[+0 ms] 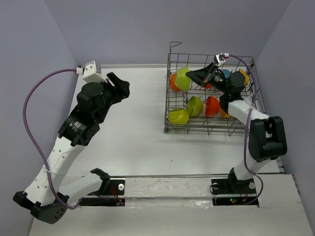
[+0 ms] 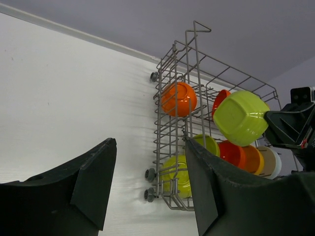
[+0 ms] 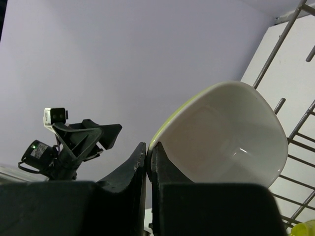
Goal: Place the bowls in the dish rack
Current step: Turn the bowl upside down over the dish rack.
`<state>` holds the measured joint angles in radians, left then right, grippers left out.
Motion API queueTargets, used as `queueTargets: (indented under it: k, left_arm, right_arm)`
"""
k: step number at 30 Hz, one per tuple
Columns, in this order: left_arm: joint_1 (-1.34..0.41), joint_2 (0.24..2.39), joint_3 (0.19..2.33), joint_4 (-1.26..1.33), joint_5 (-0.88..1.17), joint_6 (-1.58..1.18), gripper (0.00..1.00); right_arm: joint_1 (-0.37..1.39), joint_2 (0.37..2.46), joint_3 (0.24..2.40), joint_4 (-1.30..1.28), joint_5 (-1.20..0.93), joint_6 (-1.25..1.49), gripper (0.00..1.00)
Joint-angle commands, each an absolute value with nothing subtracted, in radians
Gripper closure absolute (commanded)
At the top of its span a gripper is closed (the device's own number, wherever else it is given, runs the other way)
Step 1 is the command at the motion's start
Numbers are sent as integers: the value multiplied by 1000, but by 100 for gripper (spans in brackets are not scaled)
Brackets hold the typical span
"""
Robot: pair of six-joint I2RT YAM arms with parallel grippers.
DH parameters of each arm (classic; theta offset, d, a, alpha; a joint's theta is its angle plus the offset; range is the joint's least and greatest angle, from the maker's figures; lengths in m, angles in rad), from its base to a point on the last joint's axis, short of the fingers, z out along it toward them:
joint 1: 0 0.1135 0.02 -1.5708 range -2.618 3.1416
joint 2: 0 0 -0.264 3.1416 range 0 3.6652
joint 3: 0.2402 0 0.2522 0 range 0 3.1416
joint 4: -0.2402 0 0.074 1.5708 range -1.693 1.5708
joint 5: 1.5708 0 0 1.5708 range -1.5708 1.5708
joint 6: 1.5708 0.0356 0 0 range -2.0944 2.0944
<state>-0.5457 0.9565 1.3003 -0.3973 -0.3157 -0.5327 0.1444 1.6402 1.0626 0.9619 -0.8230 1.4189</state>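
Observation:
My right gripper (image 1: 193, 76) is shut on the rim of a lime-green bowl (image 1: 182, 78) with a white inside (image 3: 226, 137). It holds the bowl tilted above the far left part of the grey wire dish rack (image 1: 170, 129). One finger presses inside the rim and one outside, meeting at the gripper's tip (image 3: 149, 155). Several bowls stand in the rack: orange (image 1: 173, 82), lime (image 1: 195, 105), red-orange (image 1: 212, 106), yellow-green (image 1: 178, 116) and blue (image 1: 226, 73). My left gripper (image 1: 123, 86) hangs open and empty over the table, left of the rack (image 2: 162, 128).
The rack has tall grid sides and upright tines (image 3: 275, 54) close to the held bowl. Purple walls close in the table (image 1: 133, 142) at the back and on both sides. A purple cable (image 1: 37, 93) loops off the left arm.

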Motion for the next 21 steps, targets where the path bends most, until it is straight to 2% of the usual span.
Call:
queueTargets:
  k: [1, 21]
  left_arm:
    - [-540, 966, 1284, -334, -307, -531, 33]
    - [-541, 1063, 1261, -278, -267, -543, 34]
  right_arm:
    - [140, 1667, 1080, 1065, -862, 1442, 99]
    - [181, 1784, 1164, 865, -854, 1319, 99]
